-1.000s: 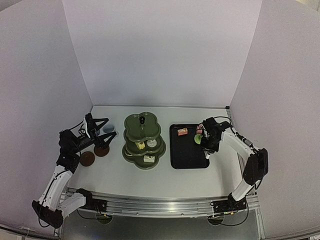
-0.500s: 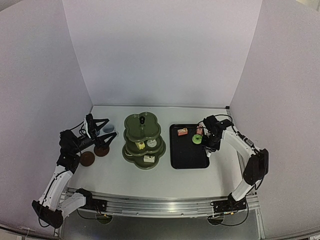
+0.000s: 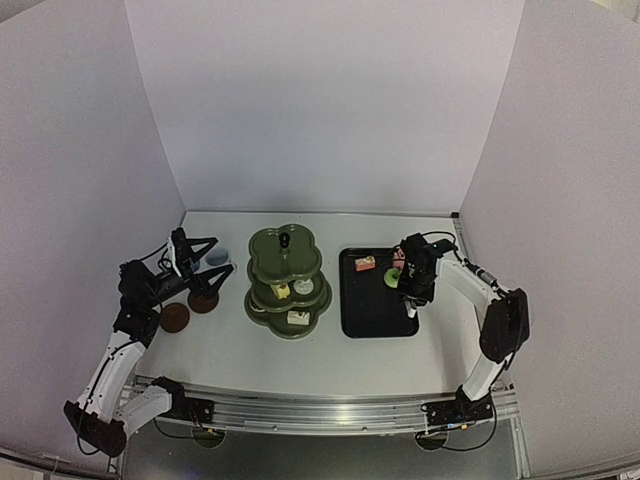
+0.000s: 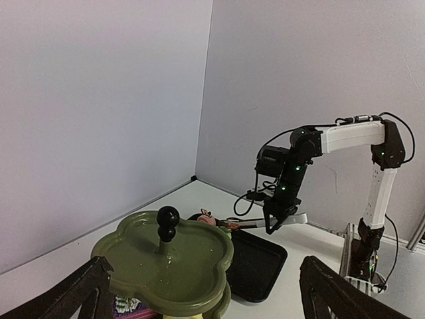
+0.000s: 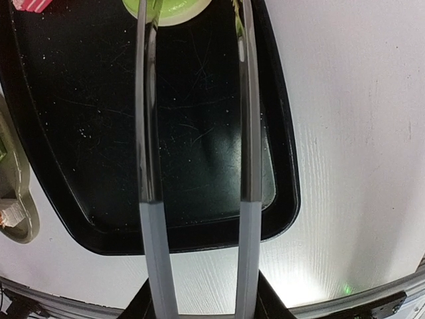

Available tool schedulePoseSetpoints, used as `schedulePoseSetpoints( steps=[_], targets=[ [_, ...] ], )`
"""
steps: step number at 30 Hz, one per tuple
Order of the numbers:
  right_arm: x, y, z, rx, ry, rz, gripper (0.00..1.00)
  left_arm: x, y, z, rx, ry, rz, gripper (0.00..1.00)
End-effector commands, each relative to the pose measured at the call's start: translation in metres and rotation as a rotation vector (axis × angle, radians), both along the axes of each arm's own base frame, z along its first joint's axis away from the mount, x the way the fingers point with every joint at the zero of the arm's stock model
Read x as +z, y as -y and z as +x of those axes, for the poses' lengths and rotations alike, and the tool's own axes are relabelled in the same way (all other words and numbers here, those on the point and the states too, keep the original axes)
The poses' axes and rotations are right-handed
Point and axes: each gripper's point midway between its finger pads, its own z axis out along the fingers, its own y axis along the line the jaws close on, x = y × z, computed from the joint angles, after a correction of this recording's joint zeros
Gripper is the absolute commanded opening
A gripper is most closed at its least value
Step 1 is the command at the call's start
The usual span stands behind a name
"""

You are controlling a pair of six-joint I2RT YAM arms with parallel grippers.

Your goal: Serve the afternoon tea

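Note:
The olive-green three-tier stand point(image 3: 287, 256) stands mid-table and carries a few small cakes point(image 3: 298, 318) on its lower tiers. My right gripper point(image 3: 417, 281) is shut on metal tongs point(image 5: 148, 133), whose blades reach over the black tray point(image 3: 375, 318) to a green doughnut point(image 5: 169, 9). The doughnut lies at the blade tips, with the left blade across it. A pink cake point(image 3: 366, 263) lies on the tray's far left. My left gripper point(image 3: 208, 257) is open beside a bluish cup point(image 3: 217, 258). Two brown coasters point(image 3: 203, 301) point(image 3: 174, 317) lie just in front of it.
The white walls close in on three sides. In the left wrist view the stand's top tier point(image 4: 166, 266) and its black knob point(image 4: 167, 219) fill the space just ahead of my open left fingers point(image 4: 329, 292). The stand's edge point(image 5: 10, 199) borders the tray on the left.
The right wrist has swung slightly left over the tray with the tongs, and the blades have spread a little. The left arm has not moved.

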Motion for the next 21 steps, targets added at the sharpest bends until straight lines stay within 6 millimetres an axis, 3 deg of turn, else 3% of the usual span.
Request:
schedulePoseSetpoints(
  steps=[1, 6, 13, 17, 21],
  targets=[
    [0.000, 0.001, 0.003, 0.007, 0.008, 0.001, 0.36, 0.001, -0.003, -0.002, 0.021, 0.013, 0.008, 1.00],
    [-0.006, -0.001, 0.002, 0.014, -0.008, 0.011, 0.33, 0.001, -0.003, 0.000, 0.021, 0.016, 0.008, 1.00],
    [0.000, -0.018, 0.000, 0.021, -0.017, 0.113, 0.13, 0.001, -0.004, -0.001, 0.028, 0.019, 0.006, 1.00],
    [0.016, -0.018, -0.001, 0.024, 0.023, 0.131, 0.00, 0.000, -0.005, -0.001, 0.031, 0.017, 0.006, 1.00],
    [0.045, -0.016, -0.001, 0.029, 0.105, 0.151, 0.00, -0.001, -0.005, 0.000, 0.036, 0.018, 0.009, 0.99]
  ],
)
